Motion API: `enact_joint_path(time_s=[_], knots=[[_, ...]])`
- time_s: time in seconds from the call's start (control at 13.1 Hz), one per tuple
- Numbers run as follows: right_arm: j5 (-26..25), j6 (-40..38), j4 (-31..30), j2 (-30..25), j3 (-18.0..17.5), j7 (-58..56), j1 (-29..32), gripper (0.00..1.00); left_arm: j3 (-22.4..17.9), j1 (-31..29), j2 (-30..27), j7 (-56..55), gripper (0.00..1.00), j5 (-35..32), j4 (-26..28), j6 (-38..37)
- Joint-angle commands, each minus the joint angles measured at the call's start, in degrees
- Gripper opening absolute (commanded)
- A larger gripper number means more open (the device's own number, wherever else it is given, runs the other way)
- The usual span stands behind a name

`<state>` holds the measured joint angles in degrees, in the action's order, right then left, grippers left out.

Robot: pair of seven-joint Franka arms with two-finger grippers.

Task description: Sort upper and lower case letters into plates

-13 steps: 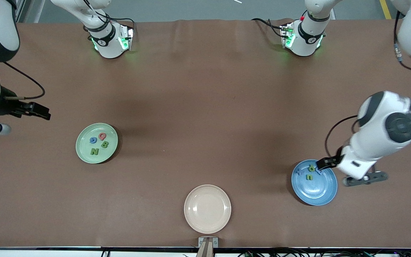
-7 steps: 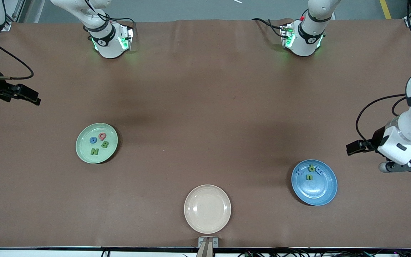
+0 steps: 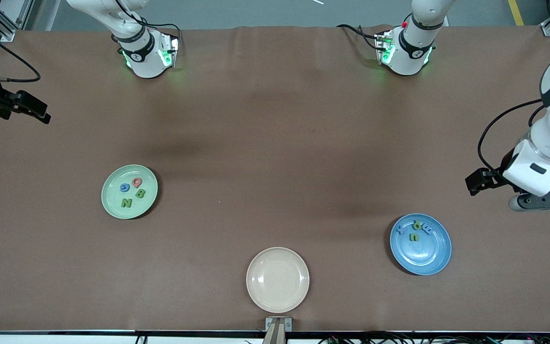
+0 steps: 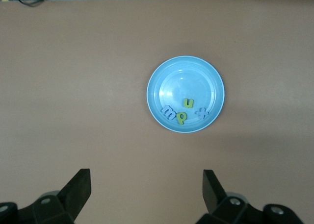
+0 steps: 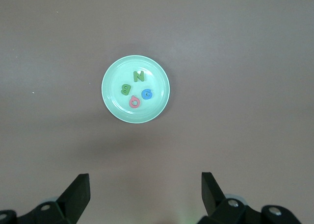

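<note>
Eight letters: all lie in plates, none on the surface.
Cream plate [image 3: 277, 279]: nearest, holds nothing.
Blue plate [image 3: 420, 244]: x, m, n and a looped letter.
Green plate [image 3: 129, 191]: N, B, G, Q.
Left tool [image 3: 476, 182]: wide, holds nothing, has lifted off the blue plate.
Right tool [image 3: 30, 108]: wide, holds nothing, has drawn back toward its end of the surface.
Meaning: sorting looks finished.
Writing: only the letters; no brand is readable.

Toward the right arm's end of the counter sits a pale mint green plate [image 3: 112, 203] with four flat letters lying in it: a green N [image 3: 126, 202], a green B [image 3: 140, 193], a blue G [image 3: 124, 188] and a pink-red Q [image 3: 136, 182]. Toward the left arm's end, nearer the front camera, a blue plate [image 3: 423, 260] holds a blue x [image 3: 401, 229], a green looped letter [image 3: 417, 224], a green n [image 3: 414, 236] and a blue m [image 3: 426, 230], bunched along its rim.
</note>
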<state>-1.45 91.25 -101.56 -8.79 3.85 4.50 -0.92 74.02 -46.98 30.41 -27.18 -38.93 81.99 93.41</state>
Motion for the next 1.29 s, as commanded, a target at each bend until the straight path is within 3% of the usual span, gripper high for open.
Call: enact_joint_path(time_s=[0.0,0.23,0.69,0.84,0.91,1.22], knots=[[0.57,1.12,-2.68,-2.37,0.54,-0.10,0.21,1.00,-4.39,2.85,-7.19,1.52,1.00,5.77,-0.87,-4.10],[0.57,2.00,-2.59,-1.93,0.28,-0.10,0.57,1.00,-14.74,8.02,-15.01,6.50,1.00,14.38,-1.40,-4.64],[1.79,2.26,2.68,3.16,-0.51,0.16,1.62,1.00,-46.63,28.75,-26.88,14.61,1.00,33.36,0.35,-6.74],[2.59,2.44,3.47,4.66,-0.51,0.16,1.97,1.00,-56.40,36.22,-31.27,15.49,1.00,38.48,4.73,-7.28],[2.68,2.44,3.56,5.01,-0.51,0.07,1.98,1.00,-59.84,39.82,-33.47,15.84,1.00,38.84,7.19,-7.19],[2.59,2.09,3.92,4.93,-0.51,-0.10,1.63,1.00,-66.54,46.53,-39.02,17.60,1.00,38.84,12.92,-6.92]])
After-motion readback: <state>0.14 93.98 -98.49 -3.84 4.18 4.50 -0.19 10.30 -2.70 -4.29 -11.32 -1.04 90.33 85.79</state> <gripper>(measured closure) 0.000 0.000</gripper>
